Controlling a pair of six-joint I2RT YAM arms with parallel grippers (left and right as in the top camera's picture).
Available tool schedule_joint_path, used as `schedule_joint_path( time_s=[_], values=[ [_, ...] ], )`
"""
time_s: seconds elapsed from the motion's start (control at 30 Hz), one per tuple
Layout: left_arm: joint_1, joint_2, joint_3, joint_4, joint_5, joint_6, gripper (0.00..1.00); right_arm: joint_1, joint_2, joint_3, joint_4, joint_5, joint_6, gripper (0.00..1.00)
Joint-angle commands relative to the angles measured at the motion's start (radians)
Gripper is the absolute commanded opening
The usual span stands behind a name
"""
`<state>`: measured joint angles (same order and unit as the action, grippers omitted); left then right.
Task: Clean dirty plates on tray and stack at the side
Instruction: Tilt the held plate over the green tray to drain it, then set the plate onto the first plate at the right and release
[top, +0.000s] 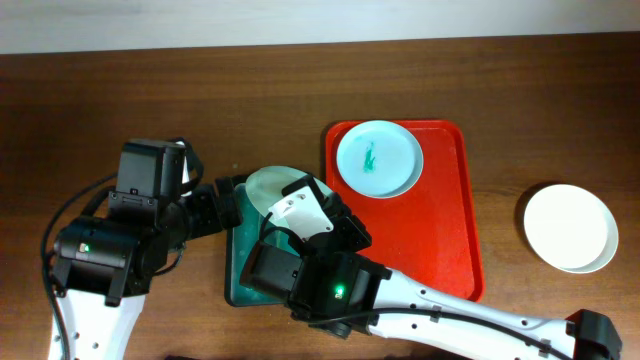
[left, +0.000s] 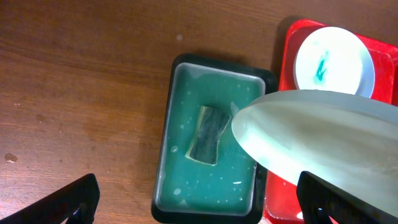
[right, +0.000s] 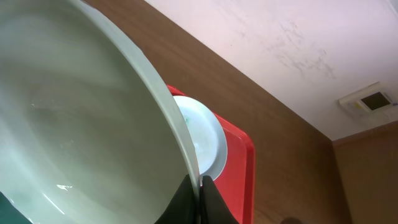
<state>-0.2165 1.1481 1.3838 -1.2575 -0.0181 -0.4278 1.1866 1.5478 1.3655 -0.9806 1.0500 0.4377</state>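
Observation:
My right gripper (right: 200, 186) is shut on the rim of a pale mint plate (right: 74, 124) and holds it tilted over the teal basin; this plate also shows in the overhead view (top: 272, 187) and the left wrist view (left: 323, 134). A second plate (top: 379, 158) with a teal smear lies on the red tray (top: 440, 230); it also shows in the left wrist view (left: 333, 59). A third, clean plate (top: 570, 227) sits on the table to the right of the tray. My left gripper (left: 199, 202) is open and empty above the basin's left edge.
A dark-rimmed teal basin (left: 186, 124) of water holds a sponge (left: 208, 134) and stands just left of the tray. The brown wooden table (top: 500, 60) stretches behind, with a pale wall beyond it.

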Motion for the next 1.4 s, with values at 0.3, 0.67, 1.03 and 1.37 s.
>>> schedule_joint_path(
  time_s=[0.3,0.67,1.03,1.37],
  values=[
    [0.003,-0.002,0.012,-0.001,-0.003,0.006,1.00,0.016,-0.021,0.026,-0.009,0.117,-0.029,0.04],
    [0.003,-0.002,0.012,-0.001,-0.003,0.006,1.00,-0.019,-0.016,0.026,-0.013,0.149,0.008,0.04],
    [0.003,-0.002,0.012,-0.002,-0.003,0.006,0.99,-0.496,-0.040,0.026,0.006,-1.140,0.250,0.04],
    [0.003,-0.002,0.012,-0.002,-0.003,0.006,1.00,-1.792,-0.081,0.022,-0.250,-1.403,-0.038,0.04]
  ],
)
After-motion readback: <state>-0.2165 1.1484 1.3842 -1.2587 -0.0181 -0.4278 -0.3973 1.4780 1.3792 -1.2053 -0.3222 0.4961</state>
